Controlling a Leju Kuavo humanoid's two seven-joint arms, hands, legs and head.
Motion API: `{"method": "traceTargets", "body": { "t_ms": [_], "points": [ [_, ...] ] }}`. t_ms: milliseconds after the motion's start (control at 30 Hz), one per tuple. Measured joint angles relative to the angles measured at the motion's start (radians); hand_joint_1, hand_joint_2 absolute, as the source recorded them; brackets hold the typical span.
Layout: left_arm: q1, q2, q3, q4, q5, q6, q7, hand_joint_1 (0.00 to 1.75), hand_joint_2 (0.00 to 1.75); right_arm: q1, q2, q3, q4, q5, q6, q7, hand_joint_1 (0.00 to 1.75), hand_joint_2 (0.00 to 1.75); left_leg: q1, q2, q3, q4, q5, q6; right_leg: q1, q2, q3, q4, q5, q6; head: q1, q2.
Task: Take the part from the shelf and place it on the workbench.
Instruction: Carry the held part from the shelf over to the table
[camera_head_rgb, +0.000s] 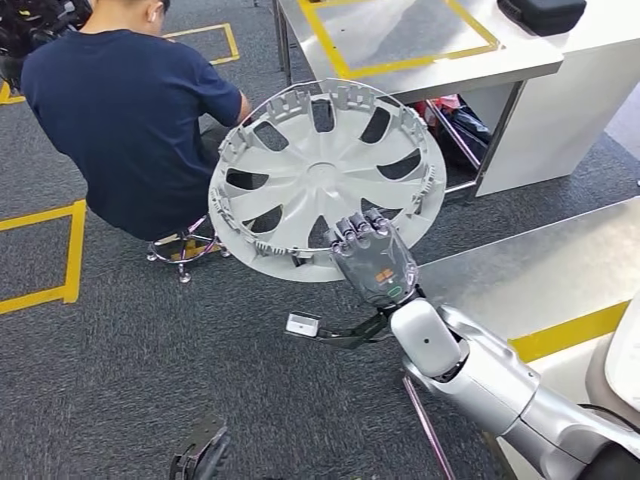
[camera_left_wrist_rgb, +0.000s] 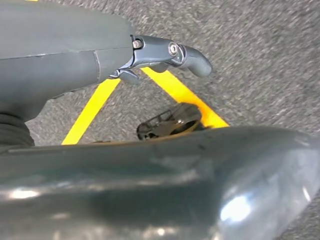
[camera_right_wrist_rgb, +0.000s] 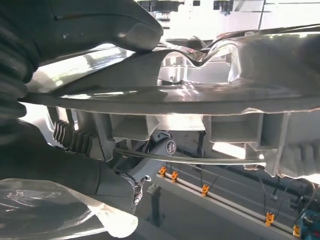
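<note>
Carrying step in hand: the round silver plastic wheel cover with spoke cut-outs (camera_head_rgb: 326, 180) is off the shelf and held in the air over the grey carpet floor (camera_head_rgb: 113, 370), not yet on the steel-topped bench with yellow tape lines (camera_head_rgb: 543, 270)

Head view: right hand (camera_head_rgb: 372, 262) grips the wheel cover at its near rim, fingers (camera_head_rgb: 355, 228) curled over the face. The cover hangs tilted, cantilevered out from that single edge grip. A person in a dark blue shirt (camera_head_rgb: 124, 120) sits on a stool just beyond the cover. The bench lies to the robot's right, near the cover but not under it. Judgement: a one-edge hold on a wide, light disc will lever easily; swing slowly toward the bench, keep the far rim away from the seated person, level the disc before lowering

Left wrist view: left hand (camera_left_wrist_rgb: 113, 55) hangs over carpet and yellow floor tape (camera_left_wrist_rgb: 90, 110); one dark finger (camera_left_wrist_rgb: 177, 52) sticks out with nothing in it. Whether the rest of the fingers are spread or curled, cannot tell

Right wrist view: thumb (camera_right_wrist_rgb: 113, 22) pressed on one side of the cover's rim (camera_right_wrist_rgb: 188, 95), fingers on the other; ribbed clips on the underside visible. Judgement: release only once the rim rests fully on the bench top
</note>
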Motion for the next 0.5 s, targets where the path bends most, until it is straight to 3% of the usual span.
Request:
{"method": "traceTargets", "body": {
  "t_ms": [67, 100, 133, 200, 233, 267, 300, 367, 400, 433, 467, 500],
  "points": [
    [-0.003, 0.0, 0.001, 0.0, 0.0, 0.0, 0.0, 0.0, 0.0, -0.001, 0.0, 0.0, 0.0, 0.0, 0.0, 0.001, 1.75, 1.75, -0.003, -0.002, 0.1, -0.147, 0.03, 0.01, 0.002, 0.001, -0.017, 0.001, 0.018, 0.006, 0.001, 0.0],
    [-0.004, 0.0, 0.002, 0.0, 0.0, 0.0, 0.0, 0.0, 0.0, -0.002, 0.0, 0.001, 0.0, 0.0, 0.0, 0.002, 1.75, 1.75, -0.006, -0.003, 0.128, -0.193, 0.037, 0.014, 0.002, 0.001, -0.023, 0.001, 0.026, 0.01, 0.001, 0.0],
    [-0.005, 0.0, 0.002, 0.0, 0.0, 0.0, 0.0, 0.0, 0.0, -0.004, 0.0, 0.002, 0.0, 0.0, 0.0, 0.003, 1.75, 1.75, -0.01, -0.004, 0.136, -0.213, 0.041, 0.018, 0.001, 0.0, -0.026, 0.001, 0.033, 0.016, 0.001, 0.0],
    [-0.004, 0.0, 0.002, 0.0, 0.0, 0.0, 0.0, 0.0, 0.0, -0.005, -0.001, 0.005, 0.0, 0.0, 0.001, 0.005, 1.75, 1.75, -0.015, -0.004, 0.128, -0.216, 0.057, 0.029, -0.003, -0.001, -0.031, -0.002, 0.048, 0.028, 0.001, 0.0],
    [-0.004, -0.001, 0.003, 0.0, -0.001, -0.001, 0.0, 0.0, 0.0, -0.006, -0.001, 0.006, 0.0, 0.0, 0.001, 0.006, 1.75, 1.75, -0.015, -0.002, 0.122, -0.219, 0.069, 0.035, -0.006, 0.0, -0.037, 0.001, 0.043, 0.033, 0.001, 0.0],
    [-0.005, 0.0, 0.004, 0.0, -0.002, -0.001, 0.0, 0.0, 0.0, -0.007, -0.002, 0.006, 0.0, 0.0, 0.001, 0.007, 1.75, 1.75, -0.014, 0.0, 0.114, -0.222, 0.082, 0.043, -0.007, 0.001, -0.047, 0.018, 0.019, 0.038, 0.002, 0.0],
    [-0.007, 0.0, 0.006, 0.0, -0.002, -0.001, 0.0, 0.0, 0.0, -0.008, -0.002, 0.007, 0.0, 0.0, 0.001, 0.008, 1.75, 1.75, -0.011, 0.001, 0.102, -0.226, 0.095, 0.049, -0.008, 0.002, -0.062, 0.055, -0.022, 0.042, 0.004, 0.0],
    [-0.008, 0.0, 0.009, 0.0, -0.004, -0.001, 0.0, 0.0, 0.0, -0.009, -0.003, 0.008, 0.001, 0.0, 0.001, 0.01, 1.75, 1.75, -0.011, 0.003, 0.074, -0.225, 0.119, 0.055, -0.01, 0.002, -0.096, 0.179, -0.123, 0.048, 0.007, 0.0],
    [-0.008, 0.0, 0.01, 0.0, -0.005, -0.002, 0.0, 0.0, 0.0, -0.01, -0.003, 0.01, 0.001, 0.0, 0.001, 0.011, 1.75, 1.75, -0.011, 0.003, 0.058, -0.224, 0.13, 0.055, -0.01, 0.002, -0.105, 0.242, -0.154, 0.051, 0.008, 0.0],
    [-0.008, -0.001, 0.01, 0.0, -0.006, -0.002, 0.001, 0.0, 0.0, -0.01, -0.003, 0.013, 0.002, 0.0, 0.001, 0.012, 1.75, 1.75, -0.011, 0.004, 0.043, -0.224, 0.142, 0.054, -0.011, 0.002, -0.103, 0.282, -0.161, 0.053, 0.009, 0.0],
    [-0.008, -0.001, 0.011, 0.0, -0.006, -0.003, 0.002, 0.0, 0.0, -0.01, -0.004, 0.016, 0.003, 0.0, 0.001, 0.013, 1.75, 1.75, -0.011, 0.004, 0.027, -0.223, 0.153, 0.052, -0.011, 0.002, -0.086, 0.291, -0.149, 0.054, 0.01, 0.0],
    [-0.008, -0.002, 0.011, 0.0, -0.006, -0.003, 0.002, 0.0, 0.0, -0.01, -0.004, 0.019, 0.004, 0.0, 0.001, 0.013, 1.75, 1.75, -0.01, 0.004, 0.012, -0.222, 0.165, 0.049, -0.011, 0.001, -0.05, 0.262, -0.126, 0.055, 0.01, 0.0]
  ]
}}
